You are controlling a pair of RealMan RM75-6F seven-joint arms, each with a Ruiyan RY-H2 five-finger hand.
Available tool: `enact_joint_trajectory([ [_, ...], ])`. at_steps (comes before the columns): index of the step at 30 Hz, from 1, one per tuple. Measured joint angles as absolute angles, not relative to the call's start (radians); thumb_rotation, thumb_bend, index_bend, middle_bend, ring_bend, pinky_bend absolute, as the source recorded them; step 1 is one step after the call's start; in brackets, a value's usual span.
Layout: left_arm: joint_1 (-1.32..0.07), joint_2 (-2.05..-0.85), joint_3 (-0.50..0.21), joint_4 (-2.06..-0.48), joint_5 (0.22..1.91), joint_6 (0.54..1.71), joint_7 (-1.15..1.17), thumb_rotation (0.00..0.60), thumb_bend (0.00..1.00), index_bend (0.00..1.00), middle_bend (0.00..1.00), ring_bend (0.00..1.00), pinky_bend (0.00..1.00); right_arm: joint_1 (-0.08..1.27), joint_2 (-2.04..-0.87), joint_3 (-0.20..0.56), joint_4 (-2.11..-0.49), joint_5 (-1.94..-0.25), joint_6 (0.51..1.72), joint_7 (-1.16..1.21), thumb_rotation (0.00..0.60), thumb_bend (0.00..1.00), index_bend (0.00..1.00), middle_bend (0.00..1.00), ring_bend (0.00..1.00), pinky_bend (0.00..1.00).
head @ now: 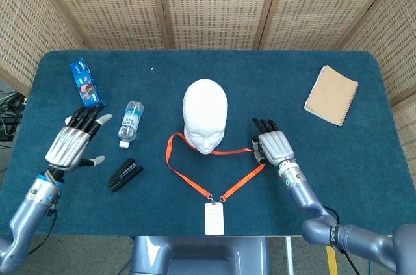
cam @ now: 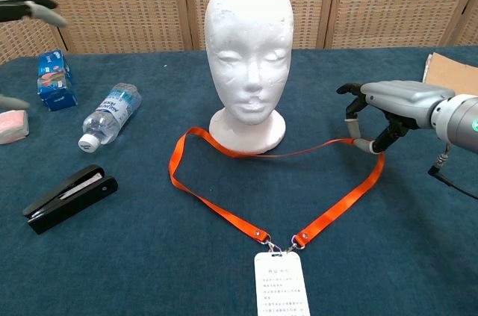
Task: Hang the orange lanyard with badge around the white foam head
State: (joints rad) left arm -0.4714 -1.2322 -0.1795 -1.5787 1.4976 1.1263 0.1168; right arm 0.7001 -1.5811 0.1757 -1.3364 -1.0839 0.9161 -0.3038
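The white foam head (head: pixel 205 114) stands upright in the middle of the blue table, its face turned to the front. The orange lanyard (cam: pixel 224 211) lies in a loop before its base, its right corner lifted a little. The white badge (cam: pixel 281 282) lies flat at the front.
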Motion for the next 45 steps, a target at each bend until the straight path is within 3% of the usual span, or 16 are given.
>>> enact_joint_trajectory([
  [7,-0.630,-1.382,-0.243,-1.466,1.395,0.952,0.111,0.600,0.21,0.35,0.00,0.00,0.00,0.708,-1.582,0.176,-1.342,-1.090,0.900,-0.289,0.600,0.65,0.72,0.06,0.00,0.00],
  [15,-0.734,-1.526,-0.268,-1.301,1.325,0.853,0.030,0.600,0.29,0.40,0.00,0.00,0.00,0.717,-1.598,0.170,-1.312,-1.087,0.878,-0.283,0.600,0.66,0.72,0.06,0.00,0.00],
  [45,-0.907,-1.843,-0.269,-0.861,1.221,0.687,-0.139,0.600,0.29,0.45,0.00,0.00,0.00,0.725,-1.574,0.178,-1.321,-1.086,0.863,-0.252,0.600,0.66,0.72,0.06,0.00,0.00],
])
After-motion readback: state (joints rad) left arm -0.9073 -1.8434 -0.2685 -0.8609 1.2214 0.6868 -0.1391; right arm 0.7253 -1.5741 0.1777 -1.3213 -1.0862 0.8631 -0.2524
